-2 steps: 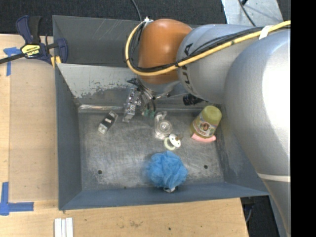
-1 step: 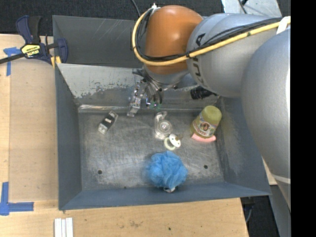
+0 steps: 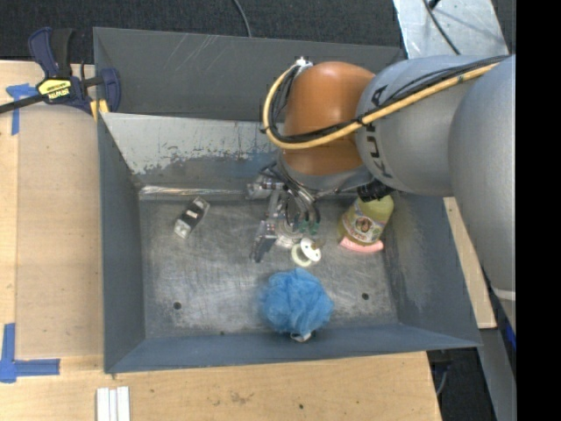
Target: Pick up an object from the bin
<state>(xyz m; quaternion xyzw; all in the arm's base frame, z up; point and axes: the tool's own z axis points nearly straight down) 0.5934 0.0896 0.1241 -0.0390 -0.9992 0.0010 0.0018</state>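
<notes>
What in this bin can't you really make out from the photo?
- Yellow bottle: its top is hidden under the robot's arm.
- Small white round thing just beside the pincer: too small to identify.
- Small grey piece on the left of the floor: too small to identify.
- Part of the bin's back wall: covered by the arm's orange cover.

Blue fluffy ball (image 3: 295, 301), yellow bottle (image 3: 366, 219)

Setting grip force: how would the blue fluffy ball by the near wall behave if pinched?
The blue fluffy ball looks loose-fibred, so it would probably squash and weigh little. Its shaggy surface seems unlikely to slip or roll.
</notes>
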